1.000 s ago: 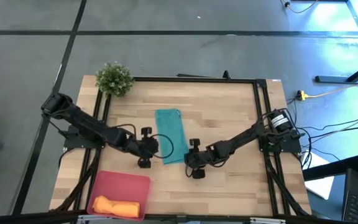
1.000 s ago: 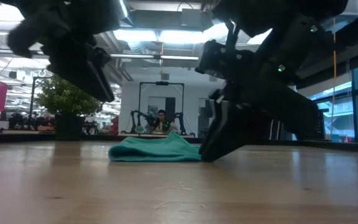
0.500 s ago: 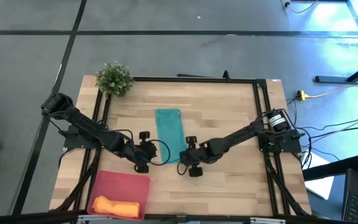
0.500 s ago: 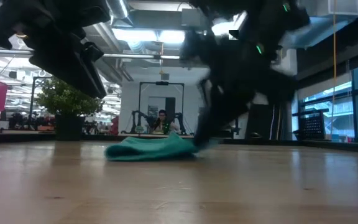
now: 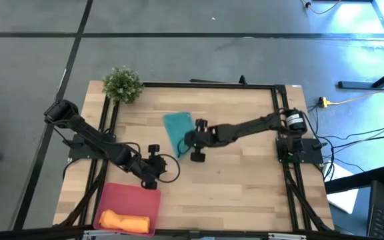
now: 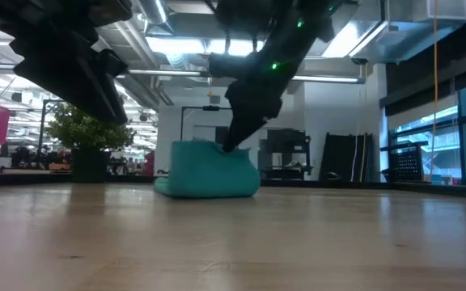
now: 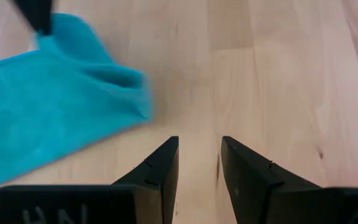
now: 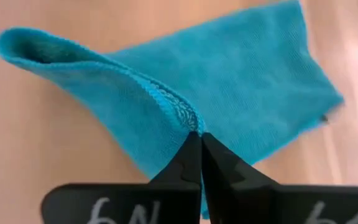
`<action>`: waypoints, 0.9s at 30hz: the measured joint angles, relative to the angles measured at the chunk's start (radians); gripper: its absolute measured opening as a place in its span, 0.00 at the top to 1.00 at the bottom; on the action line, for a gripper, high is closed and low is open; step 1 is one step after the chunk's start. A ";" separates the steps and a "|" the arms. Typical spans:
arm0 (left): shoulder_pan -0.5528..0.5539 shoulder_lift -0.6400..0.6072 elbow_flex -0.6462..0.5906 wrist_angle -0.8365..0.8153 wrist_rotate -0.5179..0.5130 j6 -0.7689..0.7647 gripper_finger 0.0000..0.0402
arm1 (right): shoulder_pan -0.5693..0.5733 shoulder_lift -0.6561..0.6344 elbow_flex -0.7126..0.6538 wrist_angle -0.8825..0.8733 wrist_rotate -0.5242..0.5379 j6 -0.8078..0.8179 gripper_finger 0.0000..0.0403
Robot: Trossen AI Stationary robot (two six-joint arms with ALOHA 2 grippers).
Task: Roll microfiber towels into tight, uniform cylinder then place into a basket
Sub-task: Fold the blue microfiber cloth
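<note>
The right pincer point(image 8: 199, 140) is clenched on the hem of the soft teal microfiber towel point(image 5: 177, 128), lifting it to fold over. The left pincer point(image 7: 199, 163) hovers near, fingers slightly apart, grasping nothing, above the wooden bench point(image 5: 245, 187).

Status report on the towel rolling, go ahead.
Right gripper shut on the teal microfiber towel, near edge lifted and folded over. Left gripper slightly open, empty, beside it. Rolled orange towel in the pink-red basket. Nothing in the way.

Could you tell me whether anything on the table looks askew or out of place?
Only the teal towel: it lies skewed and bunched, one edge lifted and folded over where the right gripper pinches it. The orange towel sits rolled in the basket; the left gripper holds nothing.
</note>
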 joint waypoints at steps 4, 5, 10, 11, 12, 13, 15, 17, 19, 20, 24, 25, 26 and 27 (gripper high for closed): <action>-0.005 0.000 0.000 0.000 0.000 -0.001 0.73 | -0.058 0.000 0.000 0.010 0.001 -0.005 1.00; -0.005 0.000 0.000 0.000 0.000 -0.001 0.73 | -0.070 0.000 0.000 0.022 0.001 -0.010 1.00; -0.005 0.000 0.000 0.000 -0.014 -0.002 0.73 | -0.102 0.000 0.000 0.086 -0.009 -0.074 1.00; -0.005 0.000 0.000 0.000 -0.016 -0.003 0.73 | -0.103 0.000 0.000 0.083 -0.009 -0.075 1.00; -0.005 0.000 0.000 0.000 -0.018 -0.008 0.73 | -0.103 0.000 0.000 0.078 -0.010 -0.073 1.00; -0.005 0.000 0.000 0.000 -0.023 -0.016 0.73 | -0.101 0.000 0.000 0.069 -0.011 -0.067 1.00; -0.004 0.000 0.000 -0.006 -0.042 -0.029 0.73 | -0.092 -0.001 0.000 0.045 -0.029 -0.057 1.00; 0.000 0.000 0.000 -0.045 -0.095 -0.067 0.73 | -0.076 -0.001 0.000 0.019 -0.058 -0.042 1.00; 0.017 0.000 0.000 -0.101 -0.175 -0.128 0.73 | -0.046 -0.001 0.000 0.000 -0.067 -0.015 1.00; 0.029 0.000 0.000 -0.120 -0.215 -0.155 0.73 | -0.028 -0.002 0.000 -0.013 -0.069 0.001 1.00; 0.105 0.010 0.000 -0.133 -0.251 -0.177 0.73 | 0.049 -0.002 0.000 -0.058 -0.074 0.077 1.00; 0.127 0.010 0.000 -0.132 -0.250 -0.179 0.73 | 0.070 -0.002 0.000 -0.068 -0.075 0.095 1.00; 0.151 0.013 0.000 -0.124 -0.246 -0.183 0.73 | 0.090 -0.002 0.000 -0.075 -0.074 0.114 1.00; 0.175 0.022 0.001 -0.115 -0.240 -0.193 0.73 | 0.110 -0.002 0.000 -0.078 -0.074 0.134 1.00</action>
